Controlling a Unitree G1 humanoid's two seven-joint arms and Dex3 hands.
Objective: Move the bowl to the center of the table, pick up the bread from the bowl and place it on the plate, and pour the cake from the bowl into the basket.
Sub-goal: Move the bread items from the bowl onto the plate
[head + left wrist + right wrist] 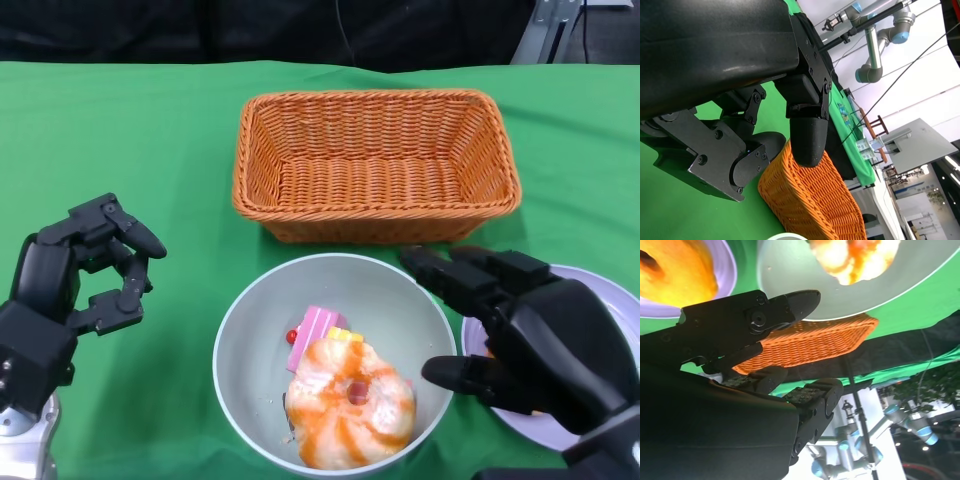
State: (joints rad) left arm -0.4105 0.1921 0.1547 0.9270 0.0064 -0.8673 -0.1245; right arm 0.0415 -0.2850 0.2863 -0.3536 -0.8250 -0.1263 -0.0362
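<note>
A grey bowl (335, 360) sits on the green worktop (150, 140) at the near middle, just in front of the orange wicker basket (375, 165), which stands a little farther back with nothing visible inside it. In the bowl lies a round glazed bread (350, 405) with orange streaks, filling the near half, and touching it on the far side is a small pink cake (318, 332) with a yellow piece and a red dot beside it.

The right hand (520, 335) is at the bowl's right side. Its upper fingers (450, 275) reach over the far right of the rim, while the thumb points at the rim lower down; the fingers are spread apart and hold nothing, and whether they touch the bowl cannot be told. Under this hand, at the right edge, lies a pale lilac plate (610, 290), largely hidden by it. The right wrist view shows the plate (725, 270) carrying something orange-yellow, blurred beyond naming.

The left hand (85, 275) hovers over bare cloth well to the left of the bowl, fingers (130, 235) curled nearly shut, with nothing between them.
</note>
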